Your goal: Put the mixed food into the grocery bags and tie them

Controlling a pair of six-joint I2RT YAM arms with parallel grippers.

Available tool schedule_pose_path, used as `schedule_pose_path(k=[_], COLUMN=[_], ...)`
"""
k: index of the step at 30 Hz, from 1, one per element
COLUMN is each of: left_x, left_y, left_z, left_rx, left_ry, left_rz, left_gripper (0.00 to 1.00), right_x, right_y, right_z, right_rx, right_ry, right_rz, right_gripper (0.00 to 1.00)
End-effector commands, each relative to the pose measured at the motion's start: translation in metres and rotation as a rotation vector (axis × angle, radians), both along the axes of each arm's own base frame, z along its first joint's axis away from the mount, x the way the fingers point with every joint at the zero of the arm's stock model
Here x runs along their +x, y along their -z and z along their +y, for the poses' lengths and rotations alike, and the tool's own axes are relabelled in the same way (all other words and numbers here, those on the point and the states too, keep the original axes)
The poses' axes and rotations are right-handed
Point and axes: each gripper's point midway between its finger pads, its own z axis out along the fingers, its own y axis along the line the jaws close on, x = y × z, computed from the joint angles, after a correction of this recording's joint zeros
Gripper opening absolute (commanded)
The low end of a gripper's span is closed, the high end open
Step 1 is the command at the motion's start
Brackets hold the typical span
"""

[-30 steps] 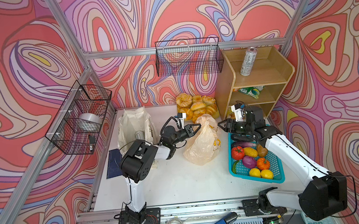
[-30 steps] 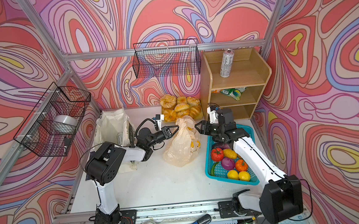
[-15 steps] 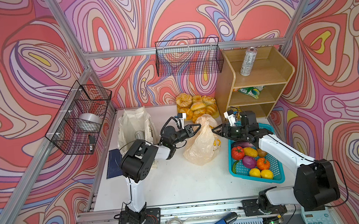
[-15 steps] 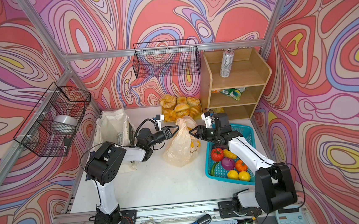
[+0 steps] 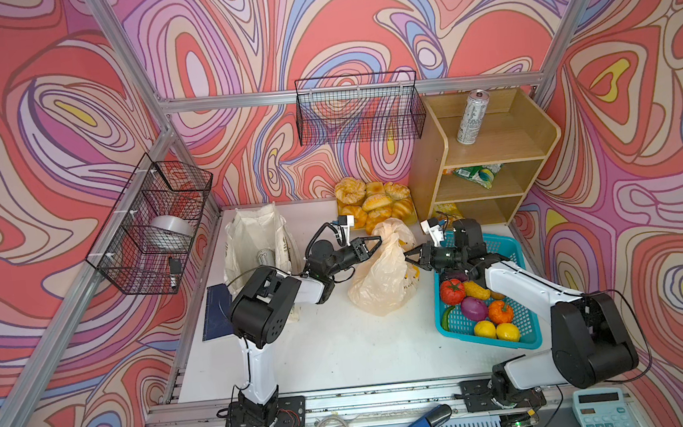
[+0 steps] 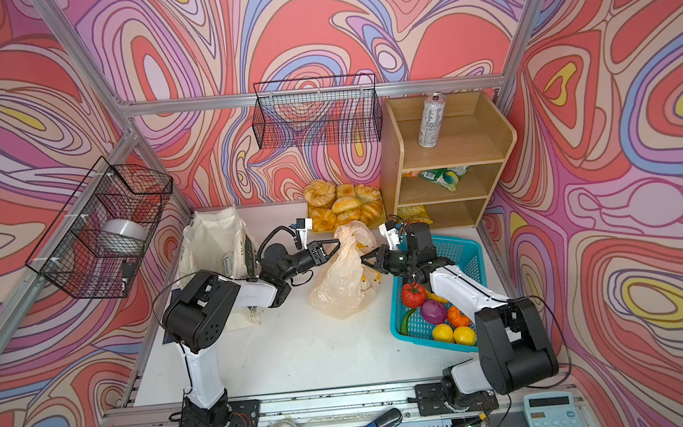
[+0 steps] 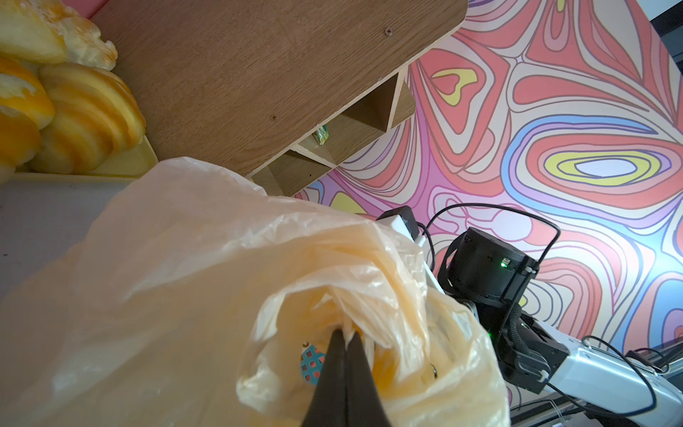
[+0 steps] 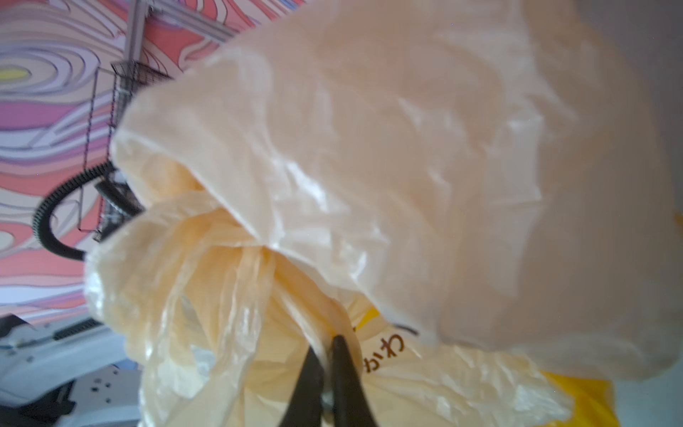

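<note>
The left end effector (image 5: 378, 241) and right end effector (image 5: 407, 255) each pinch the bag (image 5: 380, 280) top between them; tying it likely needs crossing next.

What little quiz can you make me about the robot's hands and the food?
1. True or false: the left hand is open.
2. Where do the lemons lie? A) in the teal basket B) in the cloth tote C) on the wooden shelf
3. What is the right hand gripping?
Key: 1 false; 2 A; 3 the plastic bag.
</note>
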Motion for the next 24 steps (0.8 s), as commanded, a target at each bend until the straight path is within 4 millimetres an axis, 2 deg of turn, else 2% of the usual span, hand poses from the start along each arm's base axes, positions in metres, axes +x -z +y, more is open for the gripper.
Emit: schedule_pose_path(k=[1, 4, 9, 11, 14, 19, 20, 24], left_x=[-0.002, -0.001, 0.011, 0.015, 0.019, 0.024, 0.025, 0.038], left_y=[-0.016, -0.028, -0.058, -0.065, -0.072, -0.071, -0.072, -0.079], left_z=[-0.002, 0.002, 0.031, 0.043, 0.056, 0.061, 0.064, 0.098], left_rx=[-0.037, -0.056, -0.112, -0.117, -0.126, -0.131, -0.133, -0.145], left_ry=[0.018, 0.007, -0.055, -0.077, -0.102, -0.119, -0.128, -0.233], left_rz=[-0.048, -0.059, -0.075, -0.089, -0.095, -0.082, -0.083, -0.091], left_gripper=[0.0, 0.0, 0.0, 0.0, 0.0, 0.0, 0.0, 0.0], right_x=[0.006, 0.018, 0.038, 0.04, 0.042, 0.044, 0.045, 0.045], right_y=[0.0, 0.002, 0.007, 0.007, 0.006, 0.003, 0.003, 0.006], right_z=[-0.002, -0.027, -0.105, -0.122, -0.129, -0.132, -0.138, -0.172], right_rx=[0.002, -0.045, -0.137, -0.148, -0.158, -0.156, -0.172, -0.196], right_ry=[0.022, 0.131, 0.432, 0.494, 0.518, 0.541, 0.57, 0.701], right_rz=[-0.012, -0.006, 0.036, 0.046, 0.042, 0.036, 0.034, 0.061], right_gripper=[0.0, 0.0, 0.0, 0.0, 0.0, 0.0, 0.0, 0.0])
